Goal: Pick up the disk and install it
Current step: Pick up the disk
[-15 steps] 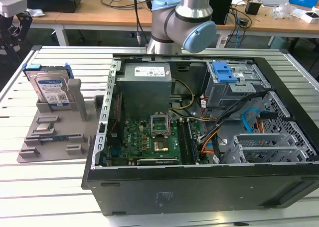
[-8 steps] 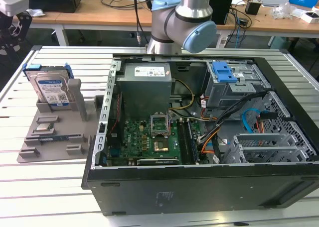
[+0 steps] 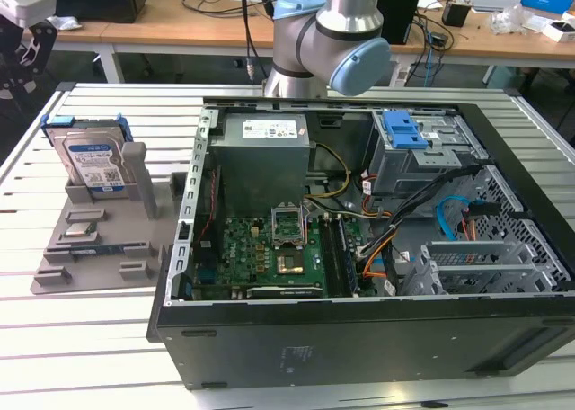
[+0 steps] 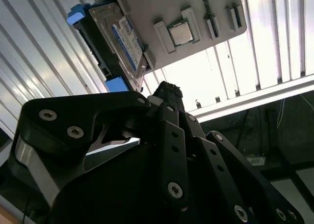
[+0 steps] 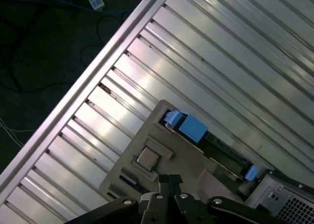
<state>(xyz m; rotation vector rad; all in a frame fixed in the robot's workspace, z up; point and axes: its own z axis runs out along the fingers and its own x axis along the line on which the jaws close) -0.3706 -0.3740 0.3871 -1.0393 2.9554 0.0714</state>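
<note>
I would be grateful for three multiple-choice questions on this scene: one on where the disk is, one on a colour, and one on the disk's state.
1. In the exterior view, where is the disk relative to the open computer case?
A. On the exterior view's left of it
B. Inside it
C. On the exterior view's right of it

2. What colour is the bracket framing the disk?
A. Red
B. Blue
C. Yellow

3. How does the disk sit?
A. Flat on the table
B. On edge in the grey holder
C. Mounted in the drive bay

Answers:
1. A, since the disk is outside the case, on the exterior view's left.
2. B, since bright blue plastic shows at the disk's edges in all views.
3. B, since it stands upright with its label facing outward, propped in the holder.
</note>
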